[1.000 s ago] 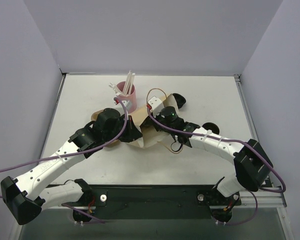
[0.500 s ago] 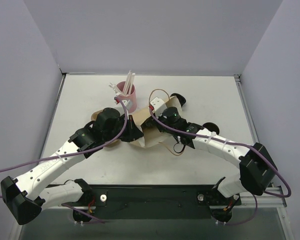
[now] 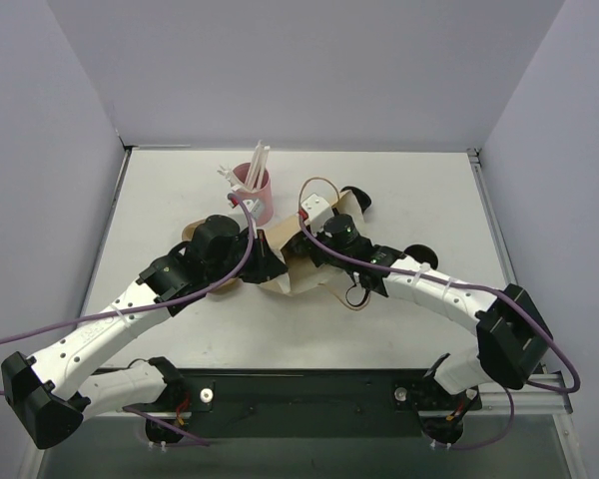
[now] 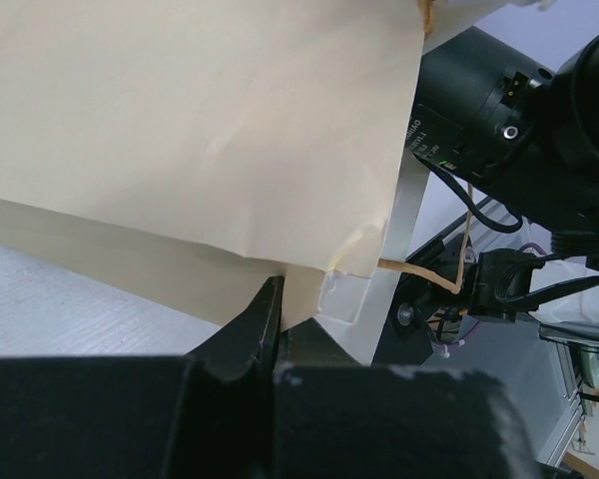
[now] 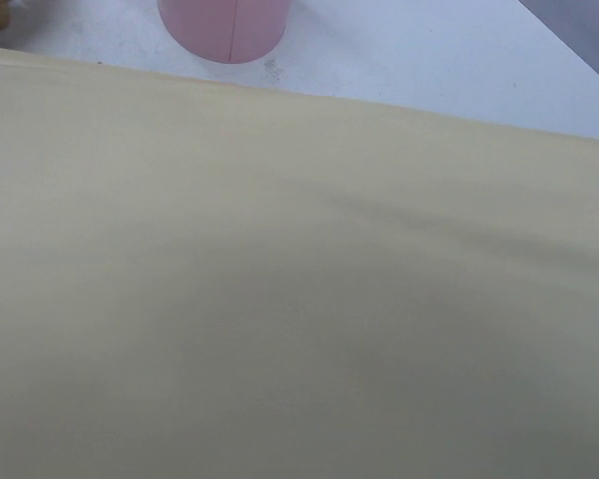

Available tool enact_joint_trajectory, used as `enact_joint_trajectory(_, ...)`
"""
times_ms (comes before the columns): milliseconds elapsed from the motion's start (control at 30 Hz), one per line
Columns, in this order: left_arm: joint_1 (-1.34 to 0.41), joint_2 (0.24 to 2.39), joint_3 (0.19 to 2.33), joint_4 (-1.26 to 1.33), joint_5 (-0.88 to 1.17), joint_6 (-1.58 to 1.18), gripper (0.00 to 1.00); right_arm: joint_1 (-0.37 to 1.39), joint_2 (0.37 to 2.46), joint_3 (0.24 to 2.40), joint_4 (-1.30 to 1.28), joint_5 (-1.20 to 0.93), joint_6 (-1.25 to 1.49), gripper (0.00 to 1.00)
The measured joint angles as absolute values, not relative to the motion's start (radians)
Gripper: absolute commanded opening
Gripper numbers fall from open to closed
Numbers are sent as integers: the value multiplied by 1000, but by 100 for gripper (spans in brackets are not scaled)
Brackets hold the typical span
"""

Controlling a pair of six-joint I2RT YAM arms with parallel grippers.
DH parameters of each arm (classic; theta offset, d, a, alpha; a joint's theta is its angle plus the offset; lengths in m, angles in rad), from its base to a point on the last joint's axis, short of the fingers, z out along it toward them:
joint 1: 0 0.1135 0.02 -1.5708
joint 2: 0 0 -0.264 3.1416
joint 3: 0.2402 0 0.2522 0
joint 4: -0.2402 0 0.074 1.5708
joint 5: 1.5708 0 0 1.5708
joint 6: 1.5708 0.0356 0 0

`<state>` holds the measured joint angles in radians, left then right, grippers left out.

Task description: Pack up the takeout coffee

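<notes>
Packing is judged barely begun: the paper bag (image 3: 283,269) is clenched by the left hand (image 4: 280,304); whether the right hand (image 3: 317,239) grips cannot be told; the pink cup (image 3: 253,192) is seen outside, unpacked.

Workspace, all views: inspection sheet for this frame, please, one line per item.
Surface: white table, no spills seen.
Job's things: paper bag at centre; pink cup behind it, holding straws; a black lid right of the bag, another further right.
Clutter: nothing seen.
End effectors: left end effector shut on the bag's edge; right end effector at the bag, fingers hidden, state unclear.
Cables: purple cables run along both arms.
Surroundings: plain walls on three sides.
</notes>
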<state>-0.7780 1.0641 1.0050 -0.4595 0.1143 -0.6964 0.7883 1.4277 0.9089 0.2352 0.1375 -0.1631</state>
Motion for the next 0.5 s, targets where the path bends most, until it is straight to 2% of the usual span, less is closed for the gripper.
enact_joint_trajectory(333, -778, 1063, 1001, -460, 113, -698, 0, 808, 1470, 924, 265, 176, -141, 51)
enact_joint_trajectory(433, -778, 1061, 995, -460, 115, -699, 0, 815, 1474, 924, 272, 178, -133, 44)
enact_joint_trajectory(500, -778, 1060, 994, -459, 115, -699, 0, 817, 1482, 924, 281, 181, -128, 35)
